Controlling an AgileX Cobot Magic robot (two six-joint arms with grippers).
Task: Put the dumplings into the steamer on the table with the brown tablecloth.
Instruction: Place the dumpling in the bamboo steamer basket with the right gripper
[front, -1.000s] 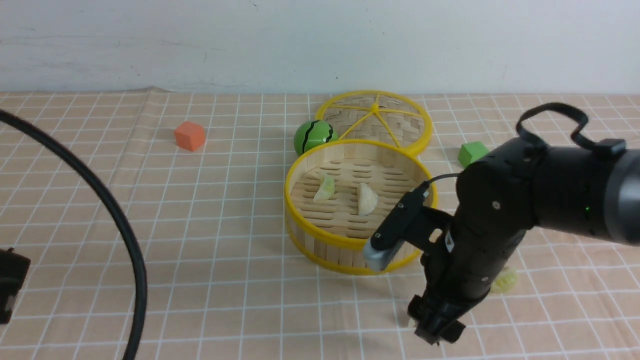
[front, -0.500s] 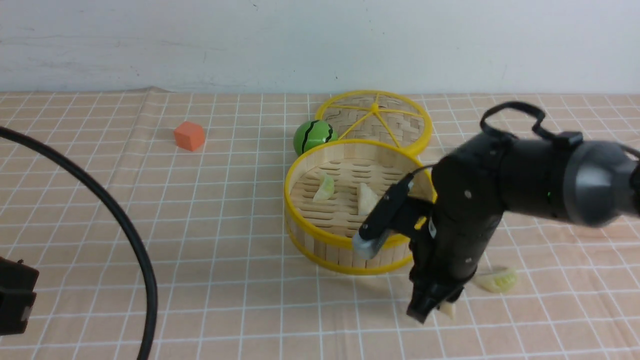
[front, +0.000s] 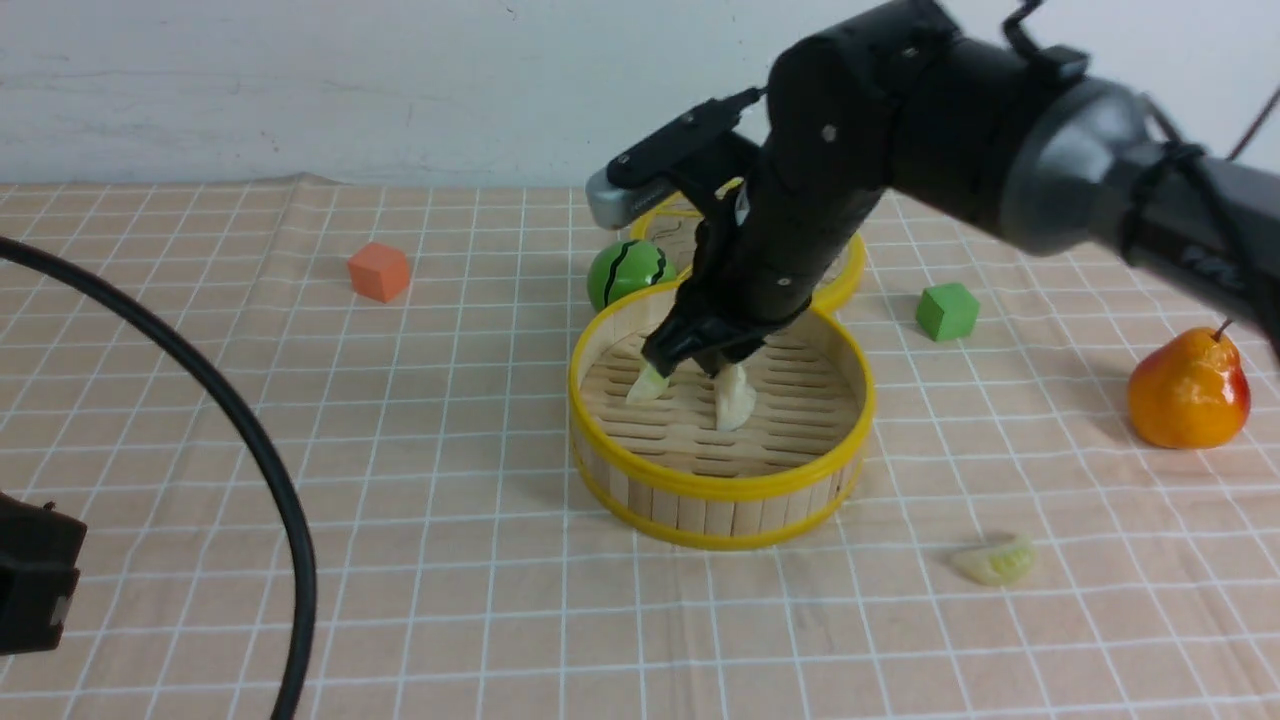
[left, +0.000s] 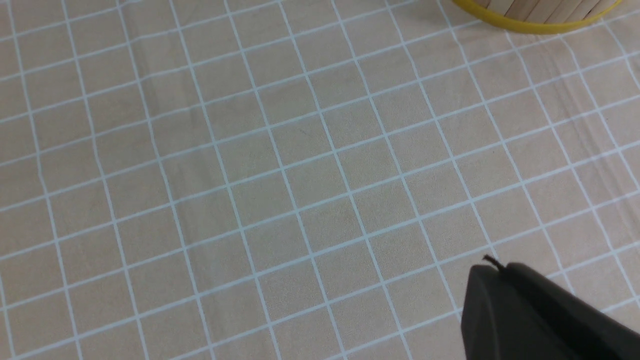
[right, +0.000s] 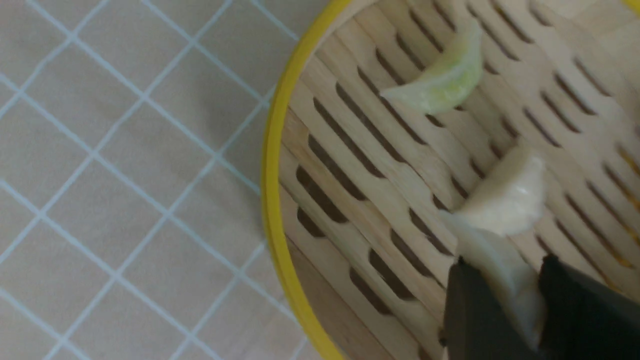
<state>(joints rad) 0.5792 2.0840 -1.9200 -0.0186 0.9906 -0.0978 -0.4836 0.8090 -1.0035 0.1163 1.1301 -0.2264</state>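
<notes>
The steamer (front: 720, 487) stands mid-table on the brown tablecloth (front: 430, 420). A pale green dumpling (front: 648, 384) and a cream dumpling (front: 735, 398) lie on its slotted floor. My right gripper (front: 697, 366) hangs well above that floor, shut on another cream dumpling (right: 502, 272); its tip points toward the lying cream one (right: 510, 202), with the green one (right: 442, 85) beyond. A further dumpling (front: 995, 561) lies on the cloth, to the steamer's front right. My left gripper (left: 495, 267) is shut and empty above bare cloth, the steamer's edge (left: 530, 22) far from it.
The woven lid (front: 848, 268) leans behind the steamer, next to a green striped ball (front: 625, 272). An orange cube (front: 379, 271) sits far left, a green cube (front: 946, 310) and a pear (front: 1190, 388) on the right. A black cable (front: 250, 450) arcs across the left foreground.
My right gripper closed on a dumpling on the cloth in front of the steamer, lifted it and swung back and left, over the steamer's floor. The pear came into sight.
</notes>
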